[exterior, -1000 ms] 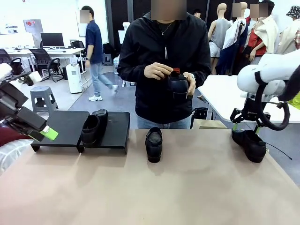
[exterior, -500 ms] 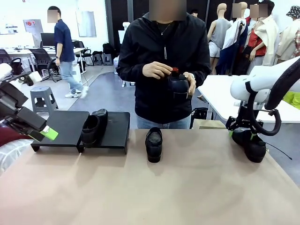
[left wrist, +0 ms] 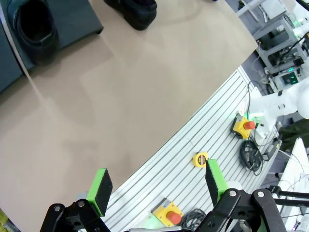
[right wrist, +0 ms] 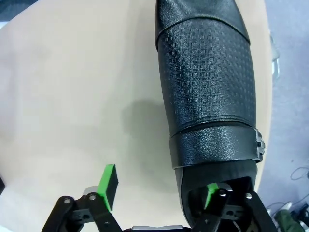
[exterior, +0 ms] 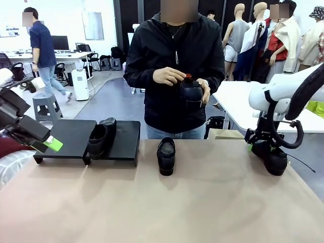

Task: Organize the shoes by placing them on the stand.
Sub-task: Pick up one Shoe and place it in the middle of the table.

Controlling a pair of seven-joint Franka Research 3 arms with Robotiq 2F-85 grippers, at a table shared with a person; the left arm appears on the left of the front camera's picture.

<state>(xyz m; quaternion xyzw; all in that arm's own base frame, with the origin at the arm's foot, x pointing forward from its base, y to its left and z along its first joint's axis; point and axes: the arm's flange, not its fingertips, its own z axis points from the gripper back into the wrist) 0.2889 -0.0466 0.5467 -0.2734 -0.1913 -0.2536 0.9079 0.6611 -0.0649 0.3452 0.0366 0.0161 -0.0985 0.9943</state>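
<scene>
Across the tan table (exterior: 202, 202), a person (exterior: 174, 55) in a black jacket stands at the far edge, both hands (exterior: 169, 76) around a black loafer (exterior: 192, 93) held at chest height.

One shoe of four is home. A single shoe (exterior: 101, 135) sits on the stand (exterior: 71, 134) at the table's far left corner, on the right panel beside the seam, and the left panel is bare. A third shoe (exterior: 166, 154) waits on the table near the middle of the far edge.

The last shoe (right wrist: 207, 87) lies by the far right corner, and my right gripper (right wrist: 158, 189) is down on it. Its jaws are well apart and straddle the side wall at the heel. One green pad (right wrist: 208, 192) is inside the opening. The other pad (right wrist: 107, 186) is outside over bare table, with a gap showing between it and the leather, so nothing is clamped yet.

My left gripper (left wrist: 157, 186) hangs wide open and empty over the table's left edge, near the stand.

By my reckoning the job is about a quarter done, with three shoes left to place. This one looks first in line: a pinch on the heel wall, then a carry across the table to the stand. The person's loafer has to be set down or handed over.
</scene>
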